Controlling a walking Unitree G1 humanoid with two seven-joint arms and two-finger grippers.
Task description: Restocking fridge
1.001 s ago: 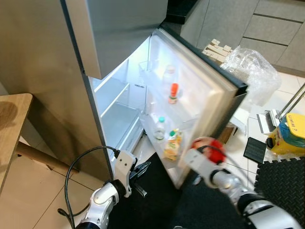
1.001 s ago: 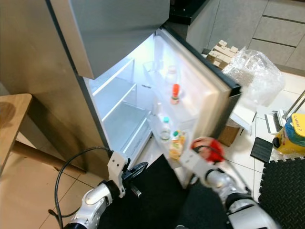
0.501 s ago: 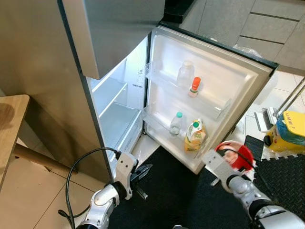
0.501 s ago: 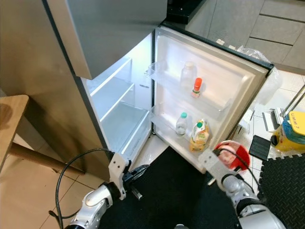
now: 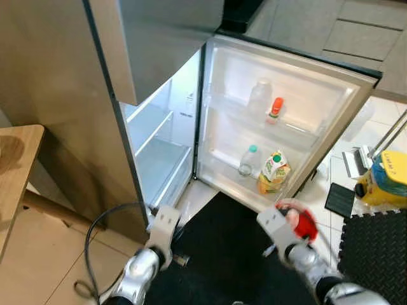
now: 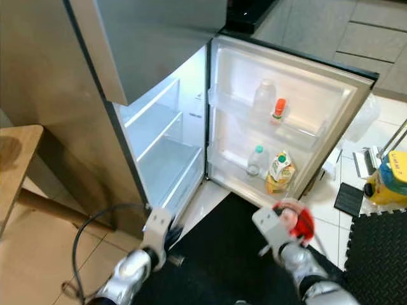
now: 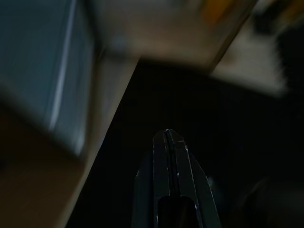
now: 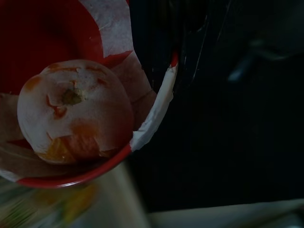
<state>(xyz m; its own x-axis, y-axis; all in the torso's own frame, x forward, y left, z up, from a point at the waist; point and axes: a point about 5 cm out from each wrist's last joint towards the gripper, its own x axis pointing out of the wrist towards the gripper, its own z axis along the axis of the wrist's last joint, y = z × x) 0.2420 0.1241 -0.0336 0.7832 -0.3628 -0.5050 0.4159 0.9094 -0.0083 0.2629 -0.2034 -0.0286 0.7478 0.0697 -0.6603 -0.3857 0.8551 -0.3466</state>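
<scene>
Right claw is shown low in front of the open fridge door, gripping a red bowl by its rim; a pale, orange-streaked round fruit is seen lying on a white paper lining inside the bowl. Left claw is held low near the foot of the fridge, above a black mat, with its two black fingers pressed together and nothing held between them.

The bowl is judged light and stiff, though thin at the rim, so a rim hold is expected to let it tip; the fruit lies loose and would be expected to roll if the bowl is tilted. A level carry is therefore advised, with the bowl set flat on a shelf. The paper lining is judged soft and likely to slip.

Inside the lit compartment, bare glass shelves are seen. On the door's upper rack a clear bottle and a small bottle with an orange cap are stood side by side; on the lower rack a small water bottle with a green cap is stood just beside a yellow-and-green juice carton, whose print is too small to be read. On a yellow and blue container on the tiled floor, lettering is visible but cannot be read with confidence.
</scene>
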